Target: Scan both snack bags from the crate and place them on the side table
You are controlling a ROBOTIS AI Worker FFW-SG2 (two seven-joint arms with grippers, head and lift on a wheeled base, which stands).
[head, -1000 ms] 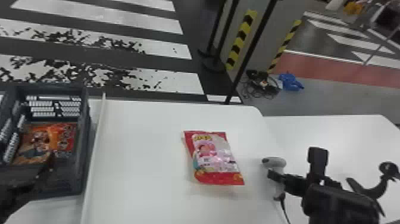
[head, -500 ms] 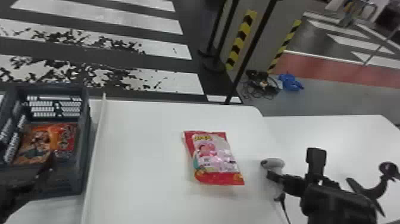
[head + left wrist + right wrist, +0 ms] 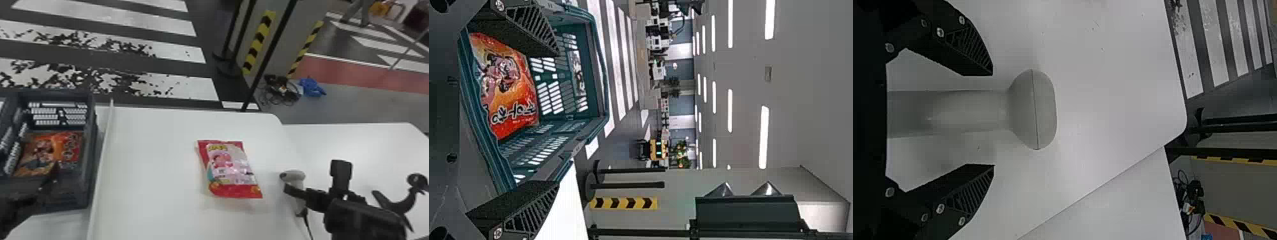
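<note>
The black right gripper (image 3: 993, 120) has shifted slightly around the grey plastic scanner (image 3: 1034, 110), fingers spread like the black left gripper (image 3: 559, 118)'s, so scanning likely waits.

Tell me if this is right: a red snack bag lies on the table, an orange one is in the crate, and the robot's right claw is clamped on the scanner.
Not quite: the right wrist view shows the right claw open, with gaps on either side of the scanner's handle. The red bag is on the table and the orange bag in the crate, as you say.
</note>
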